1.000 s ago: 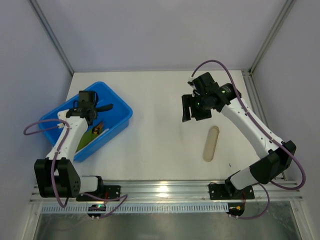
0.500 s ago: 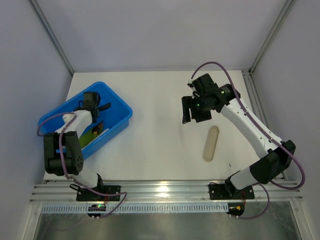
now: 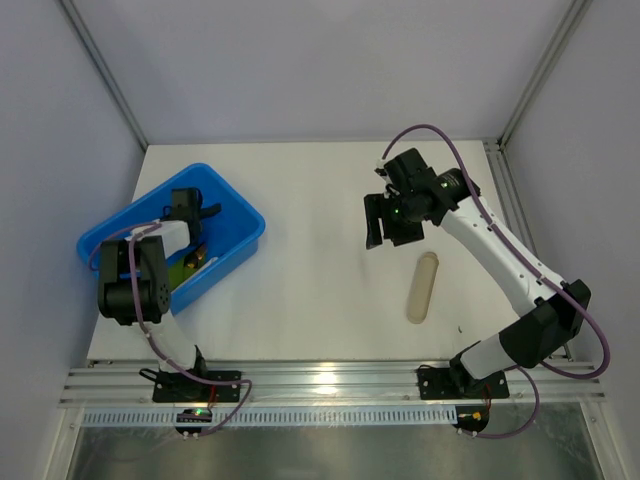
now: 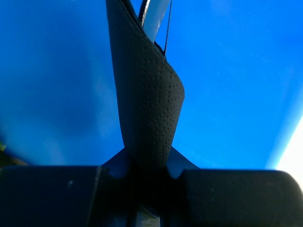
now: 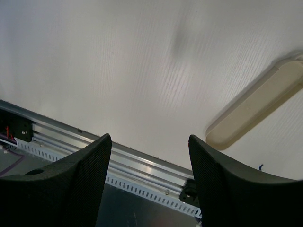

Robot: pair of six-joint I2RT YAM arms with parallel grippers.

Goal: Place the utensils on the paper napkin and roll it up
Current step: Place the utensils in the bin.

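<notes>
Black paper napkin (image 4: 147,104) stands pinched in left hand (image 4: 142,187).

White arm links (image 3: 497,250) with black joints (image 3: 535,335) and purple cables (image 3: 428,126); black fingers (image 4: 147,104).

Left claw (image 3: 193,208) pinching paper napkin (image 4: 147,94), sitting boxed in by blue tub (image 3: 233,195) walls, bench (image 3: 310,260) middle lying open, beige tray (image 3: 423,287) lying near hovering right claw (image 3: 388,228), apart from it

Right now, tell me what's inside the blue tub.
The left gripper, shut on a black napkin, plus a green item and a white item. The arm covers part of the blue tub.
</notes>
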